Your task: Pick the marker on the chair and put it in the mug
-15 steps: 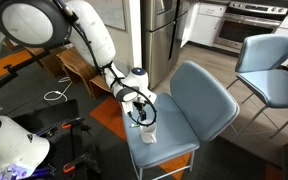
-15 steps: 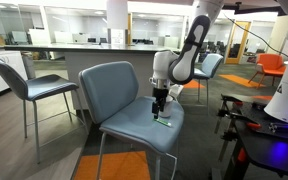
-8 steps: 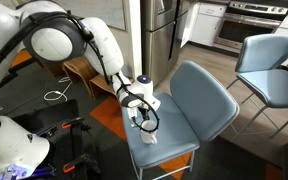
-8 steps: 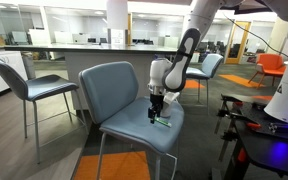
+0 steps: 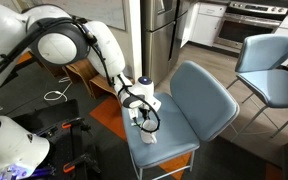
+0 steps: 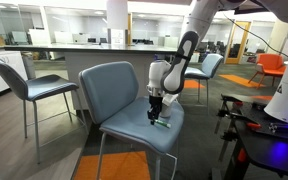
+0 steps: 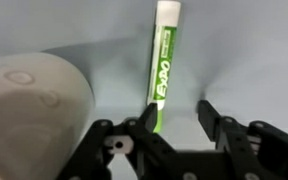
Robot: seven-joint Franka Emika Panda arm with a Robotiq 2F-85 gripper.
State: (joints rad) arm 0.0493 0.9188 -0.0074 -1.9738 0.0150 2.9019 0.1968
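The green marker (image 7: pixel 162 60) with a white cap lies on the light blue seat of the chair (image 5: pixel 199 100) (image 6: pixel 109 90). My gripper (image 7: pixel 176 106) is down over its near end. One finger touches the marker and the opposite finger still stands apart from it, so the jaws are partly closed but open. The white mug (image 7: pixel 29 100) sits right beside the gripper in the wrist view. In the first exterior view the gripper (image 5: pixel 139 122) (image 6: pixel 156 117) points down at the seat's front part, with the mug (image 5: pixel 147 138) just below it and the marker (image 6: pixel 163 124) as a green speck.
A second blue chair with thin legs (image 5: pixel 269 65) (image 6: pixel 29 85) stands nearby. Robot base and cables (image 5: pixel 24 140) are beside the chair, with a counter (image 6: pixel 74 50) behind.
The gripper has sunk a little onto the seat over the marker. Its jaws have narrowed from wide open to partly closed around it.
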